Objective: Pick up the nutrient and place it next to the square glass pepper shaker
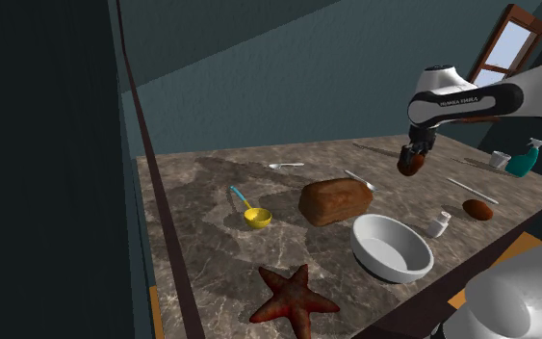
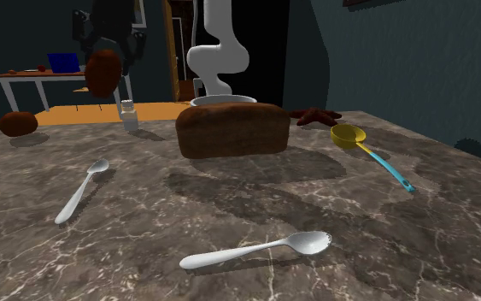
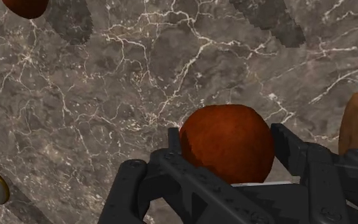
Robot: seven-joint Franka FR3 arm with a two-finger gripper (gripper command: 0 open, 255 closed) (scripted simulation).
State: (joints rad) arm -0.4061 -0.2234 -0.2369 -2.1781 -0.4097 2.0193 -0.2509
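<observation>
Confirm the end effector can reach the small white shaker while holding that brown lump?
Probably yes. The end effector, shut on the red-brown lump, hangs above the counter; nothing stands over the shaker, with bare marble between it and the white bowl.

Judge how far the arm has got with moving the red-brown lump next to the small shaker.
Done: the pick-up. The claw is shut on the red-brown lump, which hangs above the marble table. In hand: carrying it through the air. Left: lowering it beside the shaker, which stands by the white bowl, and letting go.
</observation>
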